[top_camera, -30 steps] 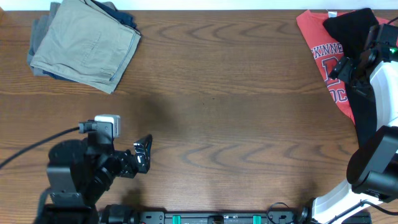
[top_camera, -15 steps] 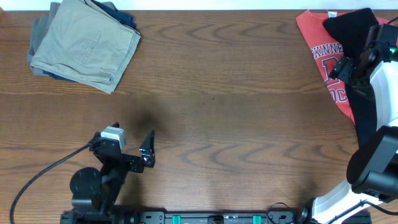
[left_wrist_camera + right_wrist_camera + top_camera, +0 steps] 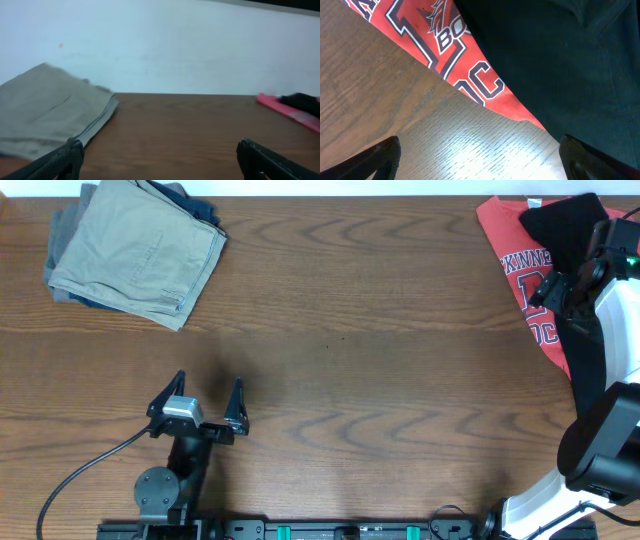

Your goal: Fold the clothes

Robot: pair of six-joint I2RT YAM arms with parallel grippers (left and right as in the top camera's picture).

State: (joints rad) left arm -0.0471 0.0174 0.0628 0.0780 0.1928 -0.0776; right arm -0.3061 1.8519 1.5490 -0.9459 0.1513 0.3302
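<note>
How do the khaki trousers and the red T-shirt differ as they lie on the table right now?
The khaki trousers are folded into a neat rectangle; the red T-shirt lies loose and unfolded. The trousers top a grey garment and a navy garment; the T-shirt is partly under a black garment. The trousers are plain; the T-shirt carries white printed lettering. Both lie at the table's far edge.

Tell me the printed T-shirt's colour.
T-shirt is red with white lettering; clearest in right wrist view.
</note>
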